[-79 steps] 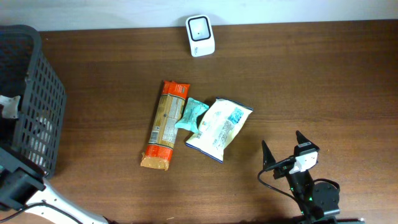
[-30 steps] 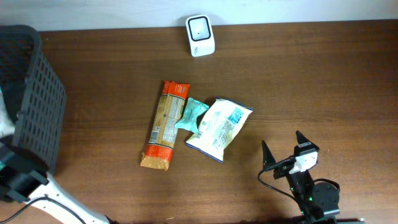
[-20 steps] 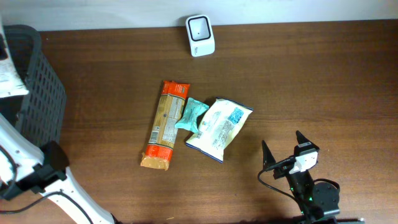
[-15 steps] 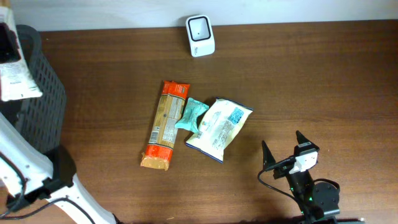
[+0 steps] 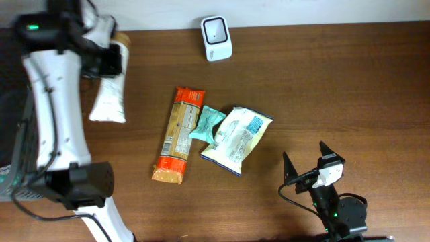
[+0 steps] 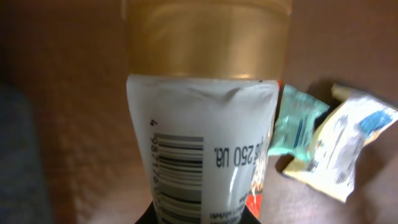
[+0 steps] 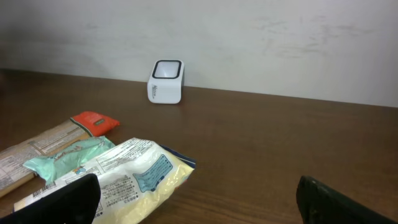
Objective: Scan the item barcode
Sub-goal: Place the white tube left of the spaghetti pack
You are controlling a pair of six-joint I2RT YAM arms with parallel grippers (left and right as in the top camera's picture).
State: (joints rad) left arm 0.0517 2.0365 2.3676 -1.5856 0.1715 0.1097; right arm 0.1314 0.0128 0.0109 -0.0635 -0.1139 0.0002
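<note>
Tube (image 5: 109, 94), white with a gold cap, hung left of the scanner (image 5: 216, 29), pinched in the left gripper's (image 5: 106, 64) nearly closed jaws. This looked like the carrying step. Next, it must be laid on the table. The right gripper (image 5: 304, 150), spread wide and empty, sat well away from the scanner.

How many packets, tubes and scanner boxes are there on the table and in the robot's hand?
Packets: 3 (orange packet, teal packet, white and blue packet)
Tubes: 1 (white tube with a gold cap)
Scanners: 1 (white scanner)
Total: 5
</note>
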